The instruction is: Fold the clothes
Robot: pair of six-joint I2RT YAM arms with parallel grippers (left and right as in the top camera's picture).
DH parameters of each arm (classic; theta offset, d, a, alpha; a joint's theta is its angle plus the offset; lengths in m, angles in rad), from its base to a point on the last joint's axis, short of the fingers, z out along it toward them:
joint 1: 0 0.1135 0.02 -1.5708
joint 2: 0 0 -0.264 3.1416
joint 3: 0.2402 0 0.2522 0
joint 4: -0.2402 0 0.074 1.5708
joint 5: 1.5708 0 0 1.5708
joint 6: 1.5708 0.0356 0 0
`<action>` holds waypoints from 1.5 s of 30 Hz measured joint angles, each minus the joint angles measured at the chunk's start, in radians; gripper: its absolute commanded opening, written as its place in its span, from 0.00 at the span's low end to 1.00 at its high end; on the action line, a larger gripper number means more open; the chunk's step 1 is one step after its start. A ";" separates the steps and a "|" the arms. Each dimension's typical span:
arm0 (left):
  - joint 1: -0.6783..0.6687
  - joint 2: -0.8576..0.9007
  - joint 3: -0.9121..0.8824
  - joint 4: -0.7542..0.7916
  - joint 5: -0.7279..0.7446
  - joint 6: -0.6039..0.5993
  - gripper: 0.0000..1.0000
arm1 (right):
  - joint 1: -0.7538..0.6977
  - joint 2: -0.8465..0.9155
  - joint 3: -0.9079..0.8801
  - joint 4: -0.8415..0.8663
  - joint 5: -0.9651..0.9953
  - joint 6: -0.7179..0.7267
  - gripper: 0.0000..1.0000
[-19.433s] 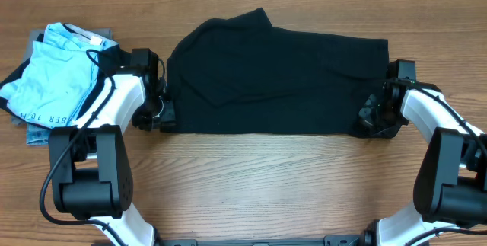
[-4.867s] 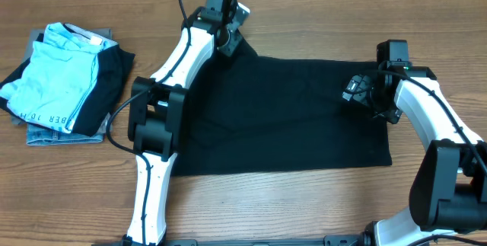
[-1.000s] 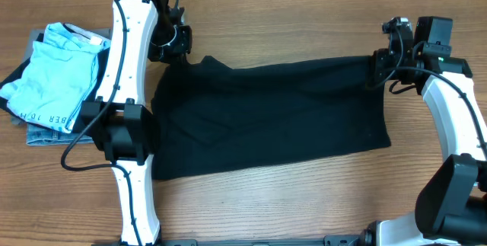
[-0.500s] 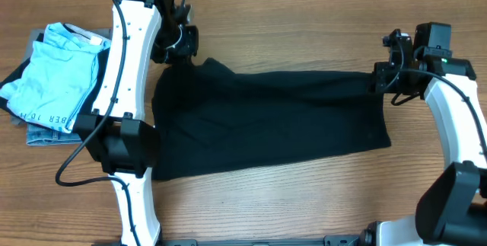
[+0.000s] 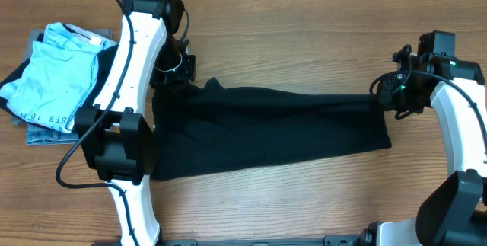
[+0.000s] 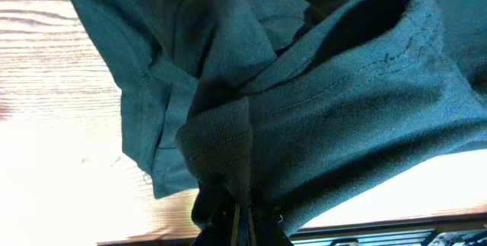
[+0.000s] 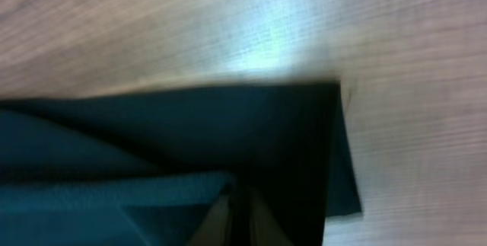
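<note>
The clothes (image 5: 266,135), a plain black T-shirt, lie stretched across the middle of the wooden table, the far edge lifted and folding toward the front. My left gripper (image 5: 185,73) is shut on the shirt's far left corner; in the left wrist view the bunched fabric (image 6: 304,101) hangs pinched in my left gripper (image 6: 242,223). My right gripper (image 5: 386,96) is shut on the far right corner; the right wrist view shows the cloth (image 7: 190,147) clamped in my right gripper (image 7: 237,223), with its near edge lying flat on the wood.
At the table's left edge a folded light blue garment with dark lettering (image 5: 57,75) lies on a grey-blue folded piece (image 5: 46,133). Bare wood (image 5: 289,40) lies behind the shirt and along the front edge (image 5: 289,200).
Both grippers have carried the shirt's far edge toward the front of the table over the last second. The visible black band has grown narrower as the top layer comes over the lower one.
</note>
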 measured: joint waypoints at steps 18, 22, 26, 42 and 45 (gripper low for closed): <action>0.000 -0.009 -0.278 0.000 -0.059 -0.004 0.04 | 0.000 -0.001 -0.015 -0.135 0.049 0.073 0.04; 0.000 -0.010 -0.313 0.000 -0.059 -0.004 0.04 | 0.000 -0.001 -0.079 -0.090 0.055 0.077 0.04; 0.000 -0.011 -0.331 0.000 -0.059 -0.006 0.04 | 0.000 -0.001 -0.124 -0.040 0.057 0.089 0.04; -0.001 -0.011 -0.441 0.015 -0.059 -0.063 0.04 | 0.000 0.031 -0.196 -0.003 0.075 0.119 0.04; -0.001 -0.011 -0.489 0.035 -0.059 -0.065 0.04 | 0.000 0.037 -0.196 -0.011 0.074 0.122 0.04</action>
